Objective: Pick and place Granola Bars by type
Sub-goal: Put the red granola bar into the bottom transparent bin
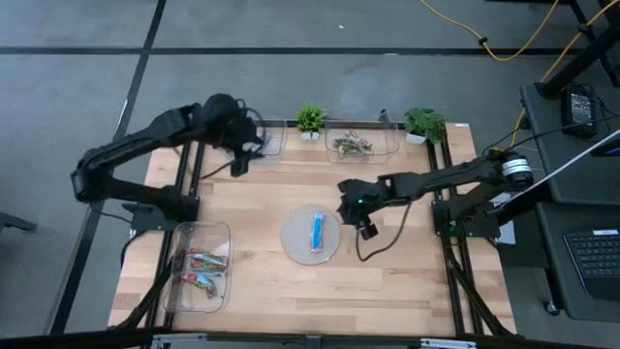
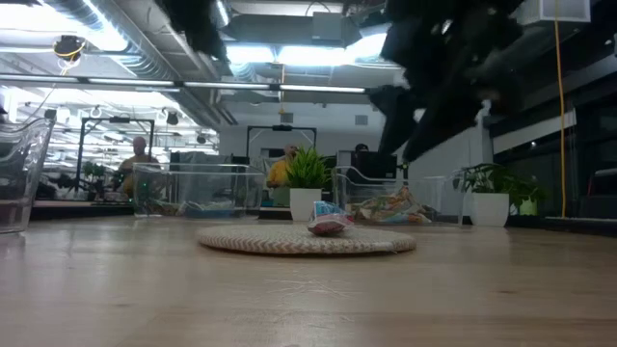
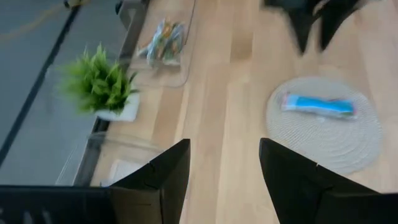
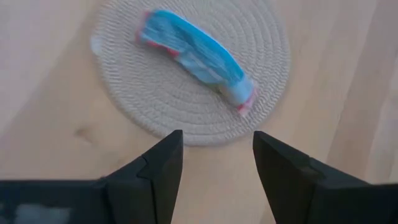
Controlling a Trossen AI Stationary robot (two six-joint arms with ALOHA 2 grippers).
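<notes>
- Round woven mat (image 1: 295, 242): lies near the middle of the wooden tabletop (image 1: 387, 281); taken as the landmark for all entries below
- Blue granola bar (image 1: 318, 231): lies flat on the mat, alone, touched by neither claw; also seen in the right wrist view (image 4: 196, 56), the left wrist view (image 3: 317, 106) and end-on in the low view (image 2: 329, 221)
- Right claw (image 1: 365, 229): just off the mat's right edge, raised above the tabletop; fingers spread apart, nothing between them (image 4: 214, 165)
- Left claw (image 1: 238, 162): well away from the mat toward the far-left, beside the far-left tray; fingers parted, holding nothing (image 3: 224, 174)
- Far-left clear tray (image 1: 271, 136): beyond the mat and to its left, at the tabletop's back edge; contents cannot be told
- Far-right clear tray (image 1: 386, 145): beyond the mat and slightly to its right; holds green/yellowish granola bars (image 1: 351, 145)
- Near-left clear tray (image 1: 184, 291): left of the mat, toward the front edge; holds red/multicoloured granola bars (image 1: 203, 269)
- Two small potted plants: one (image 1: 310, 120) straight beyond the mat between the two far trays, the other (image 1: 424, 123) beyond the mat at the far-right corner
- People (image 2: 135, 159): seen small in the room behind the tabletop, far beyond the mat
</notes>
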